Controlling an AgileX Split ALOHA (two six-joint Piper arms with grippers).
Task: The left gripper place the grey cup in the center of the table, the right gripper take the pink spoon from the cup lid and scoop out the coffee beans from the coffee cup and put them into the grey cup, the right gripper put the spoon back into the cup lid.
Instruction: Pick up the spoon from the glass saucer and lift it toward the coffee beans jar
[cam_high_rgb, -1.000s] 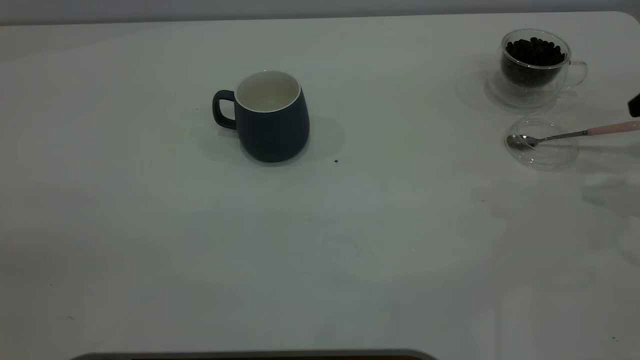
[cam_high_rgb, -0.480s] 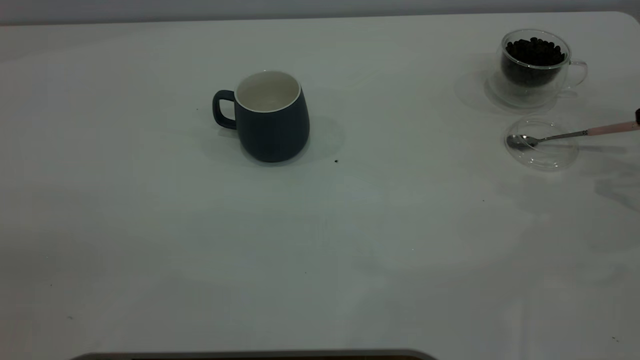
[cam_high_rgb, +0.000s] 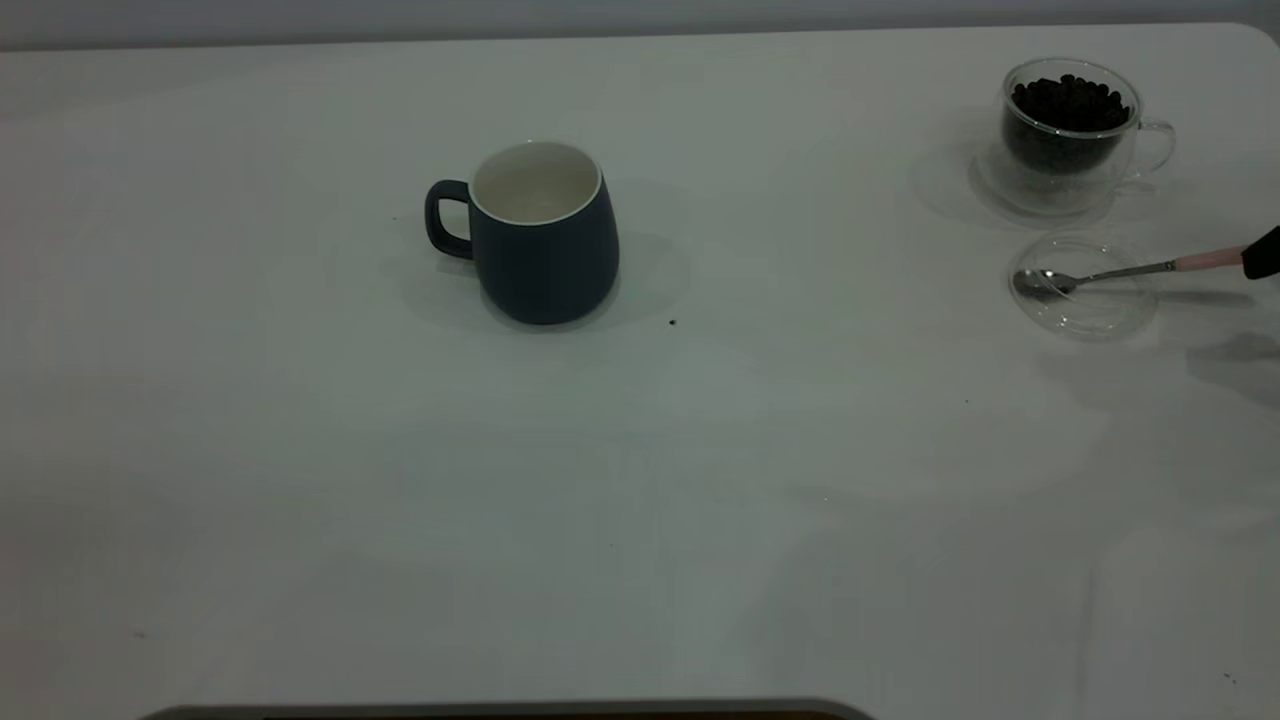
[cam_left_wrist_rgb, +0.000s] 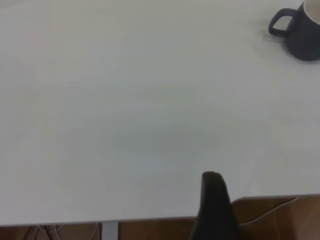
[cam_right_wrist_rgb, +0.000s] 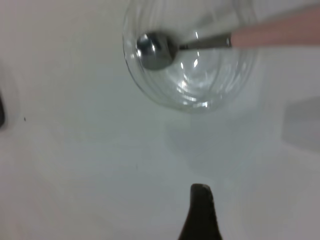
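The grey cup (cam_high_rgb: 545, 235) stands upright near the middle of the table (cam_high_rgb: 640, 480), handle to the left, its white inside bare. It also shows far off in the left wrist view as the grey cup (cam_left_wrist_rgb: 300, 32). The left gripper's one visible finger (cam_left_wrist_rgb: 215, 205) hangs over the table's edge, holding nothing. The pink spoon (cam_high_rgb: 1130, 270) lies with its bowl in the cup lid (cam_high_rgb: 1085, 310). The right gripper (cam_high_rgb: 1262, 252) is a dark shape at the pink handle's end. In its wrist view one finger (cam_right_wrist_rgb: 200, 212) shows, apart from the spoon (cam_right_wrist_rgb: 160, 49). The coffee cup (cam_high_rgb: 1070, 135) holds coffee beans (cam_high_rgb: 1068, 100).
The table's far edge runs close behind the coffee cup and lid. A dark rounded rim (cam_high_rgb: 500, 712) lies along the table's front edge. A few tiny dark specks (cam_high_rgb: 672, 322) dot the white top. Wooden floor (cam_left_wrist_rgb: 280, 220) shows below the table edge.
The right gripper's dark shape has come down along the picture's right edge and now overlaps the end of the spoon's pink handle. Cup, lid and spoon have not moved.
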